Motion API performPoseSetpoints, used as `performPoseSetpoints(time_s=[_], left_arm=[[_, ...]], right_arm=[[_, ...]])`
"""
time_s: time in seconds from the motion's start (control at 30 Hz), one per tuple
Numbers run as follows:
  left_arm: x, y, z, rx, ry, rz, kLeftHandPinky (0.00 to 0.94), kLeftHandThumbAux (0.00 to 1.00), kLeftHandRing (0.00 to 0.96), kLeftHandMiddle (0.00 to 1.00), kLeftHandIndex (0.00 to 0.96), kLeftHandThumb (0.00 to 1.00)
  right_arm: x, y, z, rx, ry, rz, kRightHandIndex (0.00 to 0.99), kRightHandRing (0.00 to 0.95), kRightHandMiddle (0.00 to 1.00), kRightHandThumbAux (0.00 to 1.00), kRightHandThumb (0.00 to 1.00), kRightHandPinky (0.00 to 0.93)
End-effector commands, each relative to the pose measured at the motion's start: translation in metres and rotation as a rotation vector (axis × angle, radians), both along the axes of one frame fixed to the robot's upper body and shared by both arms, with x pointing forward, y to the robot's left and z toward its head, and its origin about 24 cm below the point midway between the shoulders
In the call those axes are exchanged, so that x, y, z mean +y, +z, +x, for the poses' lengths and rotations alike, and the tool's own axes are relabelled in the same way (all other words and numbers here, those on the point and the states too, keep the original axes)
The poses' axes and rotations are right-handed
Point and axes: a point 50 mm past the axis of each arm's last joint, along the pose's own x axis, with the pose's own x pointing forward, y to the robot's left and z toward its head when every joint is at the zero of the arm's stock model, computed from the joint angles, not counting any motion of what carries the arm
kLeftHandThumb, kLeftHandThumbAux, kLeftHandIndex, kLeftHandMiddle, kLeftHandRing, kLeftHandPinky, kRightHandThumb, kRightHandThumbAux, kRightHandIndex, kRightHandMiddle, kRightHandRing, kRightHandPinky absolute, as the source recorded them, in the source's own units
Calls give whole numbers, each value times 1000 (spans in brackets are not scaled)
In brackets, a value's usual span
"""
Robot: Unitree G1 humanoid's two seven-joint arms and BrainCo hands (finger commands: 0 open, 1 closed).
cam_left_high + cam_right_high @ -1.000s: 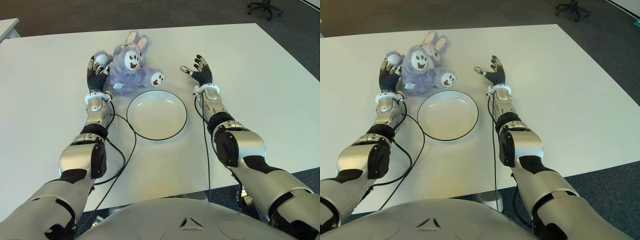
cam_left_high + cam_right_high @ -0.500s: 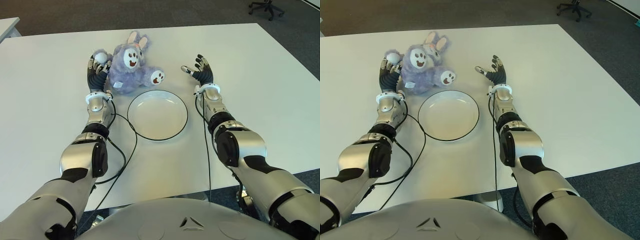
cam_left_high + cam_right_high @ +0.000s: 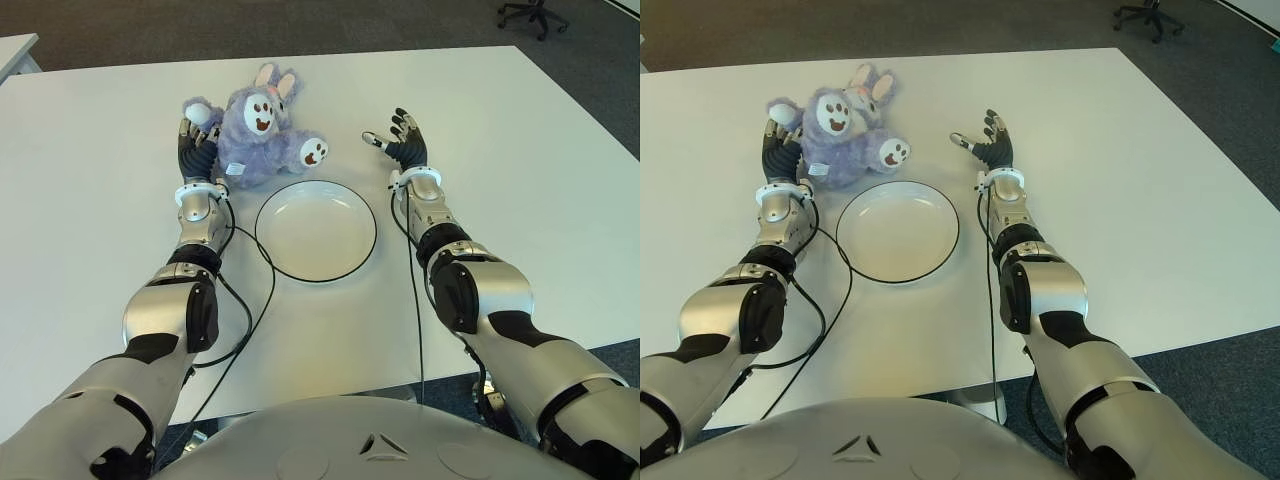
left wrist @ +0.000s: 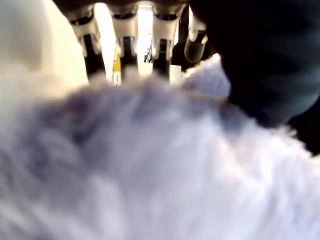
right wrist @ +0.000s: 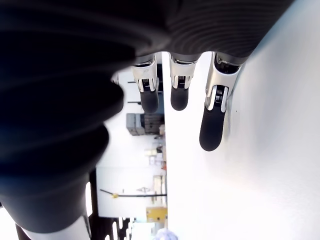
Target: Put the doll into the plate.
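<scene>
Doll still out: nearest us the round white black-rimmed plate [image 3: 315, 230] lies bare; beyond, our left hand [image 3: 197, 150] presses against the fluffy purple rabbit doll [image 3: 258, 138], grip uncertain; right hand [image 3: 403, 143] spread, idle.

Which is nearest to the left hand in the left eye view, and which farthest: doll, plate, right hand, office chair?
1. Doll: against the left hand, on its right.
2. Plate: nearer the robot, to the right.
3. Right hand: beyond the plate's right side.
4. Office chair: on the floor, far right corner.
</scene>
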Motion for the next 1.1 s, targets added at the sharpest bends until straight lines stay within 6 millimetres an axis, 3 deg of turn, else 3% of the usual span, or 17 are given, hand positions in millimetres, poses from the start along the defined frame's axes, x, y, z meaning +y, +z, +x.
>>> performPoseSetpoints(time_s=[0.03,0.33,0.7,1.1], left_arm=[[-5,-12,-5,40,-22,1,137,668,187,232,97,487],[-7,-7,-1,29,-35,17,162,678,183,220,74,465],[-8,-4,0,14,-47,32,72,696,168,233,81,488],[-10,-3,0,8,-53,44,85,689,157,213,72,453]], right_arm=[[-1,-36,-17,153,-5,6,28,0,0,854,60,0],[-1,-36,-17,156,-8,10,26,0,0,852,67,0],[-2,-37,-17,157,-10,7,24,0,0,842,68,0],[-2,-38,-18,159,-10,2,25,0,0,850,64,0]])
